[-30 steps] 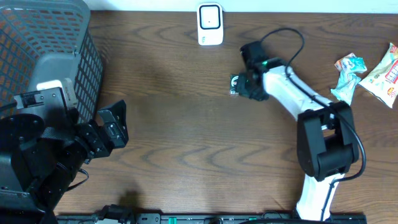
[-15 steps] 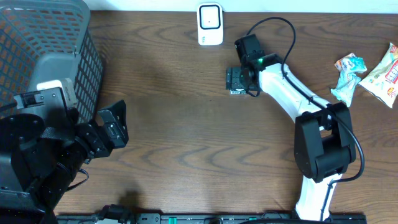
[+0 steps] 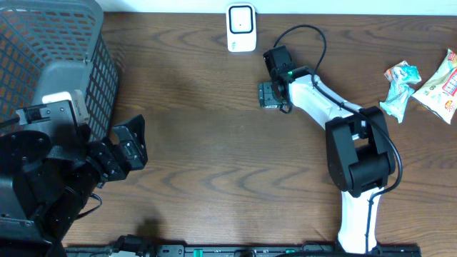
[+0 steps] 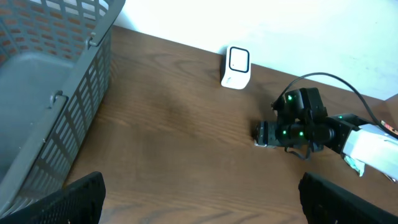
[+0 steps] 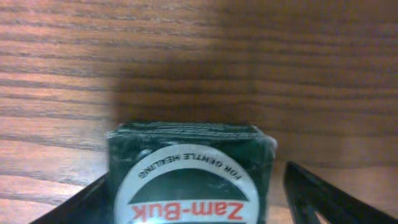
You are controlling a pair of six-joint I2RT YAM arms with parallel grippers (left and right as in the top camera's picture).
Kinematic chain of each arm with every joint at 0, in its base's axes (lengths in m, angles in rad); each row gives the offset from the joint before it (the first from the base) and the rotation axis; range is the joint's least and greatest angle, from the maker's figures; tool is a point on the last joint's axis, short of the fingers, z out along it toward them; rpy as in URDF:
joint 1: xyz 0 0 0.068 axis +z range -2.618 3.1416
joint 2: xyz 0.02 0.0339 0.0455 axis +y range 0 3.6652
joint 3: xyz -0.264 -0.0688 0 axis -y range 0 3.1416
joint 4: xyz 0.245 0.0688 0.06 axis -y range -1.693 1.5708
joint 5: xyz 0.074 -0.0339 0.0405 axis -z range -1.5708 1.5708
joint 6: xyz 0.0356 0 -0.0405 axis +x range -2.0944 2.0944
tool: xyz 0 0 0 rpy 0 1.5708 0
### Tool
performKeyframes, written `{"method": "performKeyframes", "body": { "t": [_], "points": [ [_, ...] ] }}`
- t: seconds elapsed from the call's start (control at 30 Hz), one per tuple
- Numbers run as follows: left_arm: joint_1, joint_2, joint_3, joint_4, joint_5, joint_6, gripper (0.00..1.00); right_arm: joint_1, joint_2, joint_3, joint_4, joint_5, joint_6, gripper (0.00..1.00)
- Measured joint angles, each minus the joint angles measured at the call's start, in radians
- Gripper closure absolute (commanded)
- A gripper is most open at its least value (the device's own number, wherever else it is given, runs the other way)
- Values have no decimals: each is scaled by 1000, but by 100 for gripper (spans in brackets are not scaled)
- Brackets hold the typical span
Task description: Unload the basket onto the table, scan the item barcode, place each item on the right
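While the right pincer (image 3: pixel 270 94) straddles the green box (image 5: pixel 189 168) on the table (image 3: pixel 214 143), fingers released, the scanner (image 3: pixel 241 28) stands at its eleven o'clock; the left pincer (image 3: pixel 131 145) gapes far off.

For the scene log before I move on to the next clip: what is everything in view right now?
table: 1, brown wood grain, under everything
basket: 1, grey mesh, far left corner
scanner: 1, white, standing at the far edge, centre
Zam-Buk box: 1, dark green with a round white label, on the table between the right gripper's fingers
blue packet: 1, pale blue and white, right edge
yellow packet: 1, yellow and white, right edge beside the blue one
left gripper: 1, black, open and empty, near the basket
right gripper: 1, black on a white arm, open around the box
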Motion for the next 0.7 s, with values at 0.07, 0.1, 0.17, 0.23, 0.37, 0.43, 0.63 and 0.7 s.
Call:
{"method": "performKeyframes", "body": {
  "t": [0.07,0.1,0.17,0.23,0.37,0.43,0.63,0.7],
  "points": [
    [0,0,0,0,0,0,2,0,0,0,3,0,-8,29],
    [0,0,0,0,0,0,2,0,0,0,1,0,-8,29],
    [0,0,0,0,0,0,2,0,0,0,0,0,-11,32],
    [0,0,0,0,0,0,2,0,0,0,-2,-2,-13,34],
    [0,0,0,0,0,0,2,0,0,0,-5,-6,-14,37],
    [0,0,0,0,0,0,2,0,0,0,-11,-7,-14,38],
    [0,0,0,0,0,0,2,0,0,0,-19,-7,-14,41],
    [0,0,0,0,0,0,2,0,0,0,-19,-8,-14,42]
  ]
}}
